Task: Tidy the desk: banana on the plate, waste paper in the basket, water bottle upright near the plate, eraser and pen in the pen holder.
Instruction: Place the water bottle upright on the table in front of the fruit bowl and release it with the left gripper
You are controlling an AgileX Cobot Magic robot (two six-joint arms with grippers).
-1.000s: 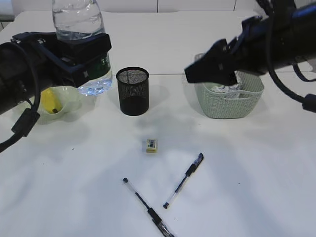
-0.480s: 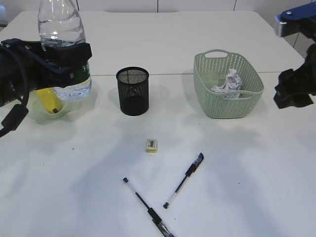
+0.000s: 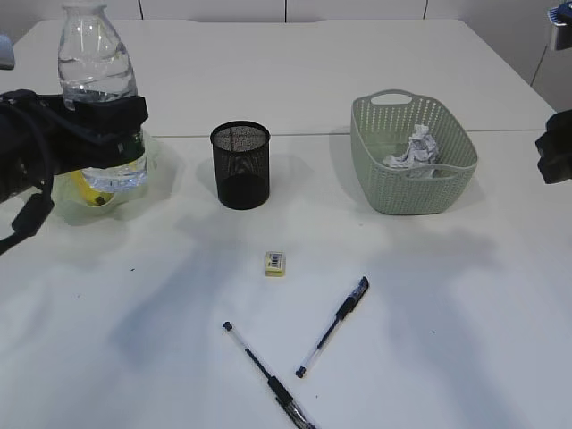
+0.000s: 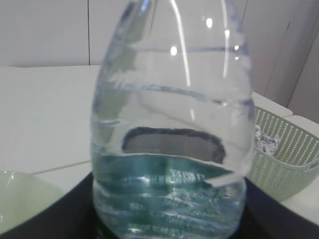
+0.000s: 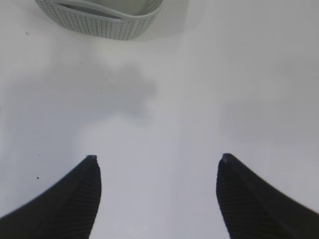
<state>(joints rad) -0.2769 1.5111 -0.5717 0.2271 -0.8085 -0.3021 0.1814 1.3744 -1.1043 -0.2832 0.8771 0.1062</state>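
The water bottle (image 3: 96, 98) is held upright between the left jaws (image 3: 98, 121), which are clamped round its lower body; the bottle fills the space directly ahead of them in the left wrist view. Just beneath and behind the grip lies the plate (image 3: 143, 192), with the banana (image 3: 89, 189) already in it. The step in hand is judged to be the setting down of the bottle near the plate. A lowering onto bare tabletop (image 3: 447, 295) beside the plate rim is called for next, with the base kept level before the jaws are released.

The right jaws (image 5: 157, 164) are spread wide and empty over bare tabletop, the basket (image 3: 447, 192), with crumpled paper (image 3: 413, 147) inside, lying beyond their tips. The eraser (image 3: 275, 263) and two pens (image 3: 332, 326) (image 3: 268, 375) remain to be put into the pen holder (image 3: 239, 165).
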